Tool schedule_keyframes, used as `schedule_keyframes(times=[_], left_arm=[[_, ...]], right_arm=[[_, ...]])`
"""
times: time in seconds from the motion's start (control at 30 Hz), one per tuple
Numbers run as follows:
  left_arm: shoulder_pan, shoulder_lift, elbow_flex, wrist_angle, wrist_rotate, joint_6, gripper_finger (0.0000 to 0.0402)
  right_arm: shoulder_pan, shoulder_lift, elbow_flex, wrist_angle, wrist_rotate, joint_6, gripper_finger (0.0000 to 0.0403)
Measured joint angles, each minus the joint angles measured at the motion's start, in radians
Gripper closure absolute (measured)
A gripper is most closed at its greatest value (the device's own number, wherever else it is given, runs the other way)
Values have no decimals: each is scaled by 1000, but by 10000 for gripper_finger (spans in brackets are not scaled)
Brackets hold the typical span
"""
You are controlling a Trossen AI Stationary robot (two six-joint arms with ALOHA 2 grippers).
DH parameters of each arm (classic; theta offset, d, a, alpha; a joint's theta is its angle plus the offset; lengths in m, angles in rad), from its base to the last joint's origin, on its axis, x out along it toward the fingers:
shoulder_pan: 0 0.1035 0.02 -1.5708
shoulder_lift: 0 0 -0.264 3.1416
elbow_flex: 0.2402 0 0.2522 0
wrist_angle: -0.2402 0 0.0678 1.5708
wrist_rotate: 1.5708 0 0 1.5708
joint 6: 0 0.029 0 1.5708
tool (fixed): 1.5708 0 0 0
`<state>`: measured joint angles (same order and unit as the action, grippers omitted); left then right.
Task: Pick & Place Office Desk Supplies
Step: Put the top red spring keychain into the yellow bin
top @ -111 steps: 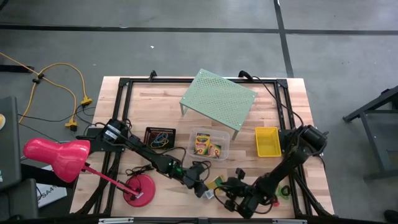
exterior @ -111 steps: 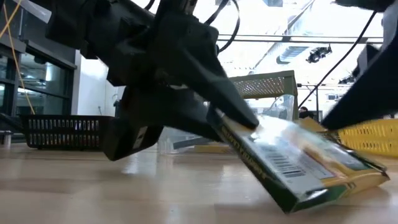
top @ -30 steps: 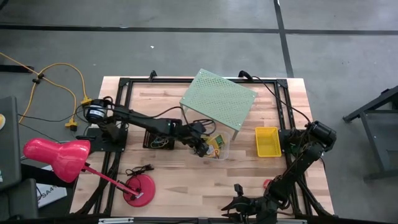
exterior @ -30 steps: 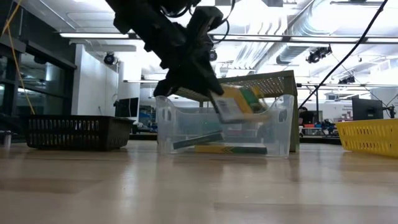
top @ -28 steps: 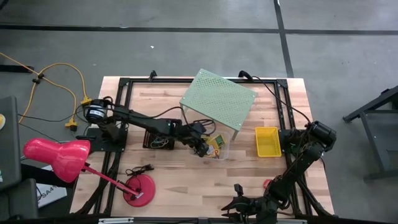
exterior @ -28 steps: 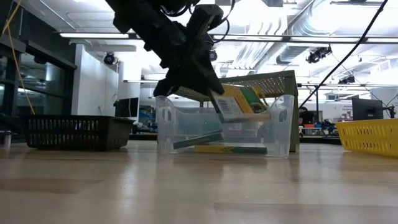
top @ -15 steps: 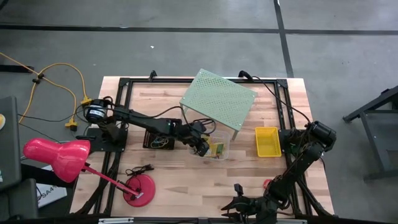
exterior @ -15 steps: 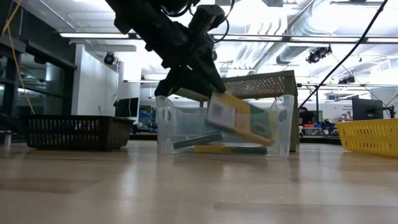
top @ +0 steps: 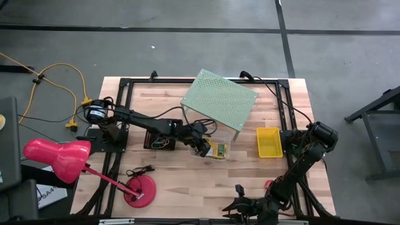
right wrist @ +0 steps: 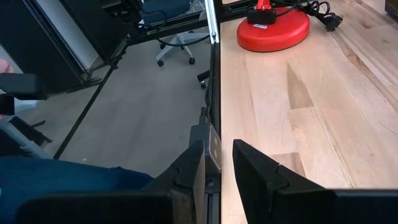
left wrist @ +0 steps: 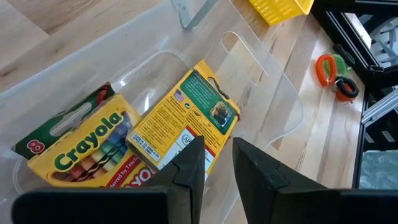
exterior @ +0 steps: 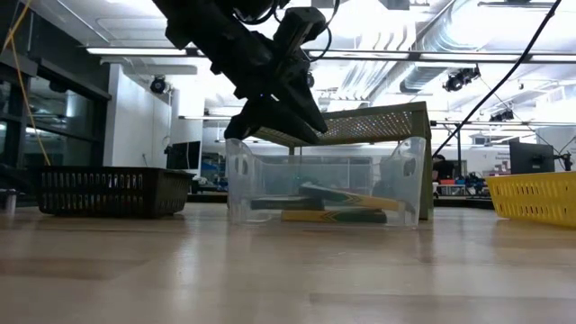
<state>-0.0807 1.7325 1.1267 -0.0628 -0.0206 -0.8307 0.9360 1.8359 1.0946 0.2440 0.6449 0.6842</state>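
Note:
My left gripper [top: 205, 150] hangs open over the near left rim of the clear tub [exterior: 243, 180], its fingers [left wrist: 186, 174] slanting down with nothing between them. Below it, in the tub, a yellow-and-green card box [left wrist: 186, 118] lies flat with its printed back up, resting partly on a crayon box [left wrist: 81, 149]. My right gripper [top: 240, 203] waits open at the table's near edge, right of the middle, holding nothing [right wrist: 217, 162].
A black mesh tray [top: 159, 139] holding rubber bands sits left of the tub. The yellow basket [top: 268, 142] is to its right, and the pale green shelf [top: 220, 100] is behind it. Red, green and black rings [left wrist: 336, 71] lie near the front right. The pink lamp [top: 56, 159] stands front left.
My left gripper has opened and let go of the yellow-and-green card box after carrying it to the tub. The box, held tilted above the tub's rim a second ago, has dropped and now lies flat in the tub on the boxes there.

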Motion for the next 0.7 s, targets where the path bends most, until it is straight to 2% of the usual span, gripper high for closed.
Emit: schedule_keyframes(times=[0.17, 0.3, 0.5, 0.7], left_arm=[[0, -3, 0, 0, 12, 0, 324], [16, -45, 0, 36, 87, 6, 324], [24, -116, 0, 63, 120, 75, 324], [-18, -178, 0, 55, 165, 190, 324]], right_arm=[[0, 0, 0, 0, 0, 0, 330], [0, 0, 0, 0, -1, 0, 330], [0, 0, 0, 0, 3, 0, 330], [0, 0, 0, 0, 4, 0, 330]])
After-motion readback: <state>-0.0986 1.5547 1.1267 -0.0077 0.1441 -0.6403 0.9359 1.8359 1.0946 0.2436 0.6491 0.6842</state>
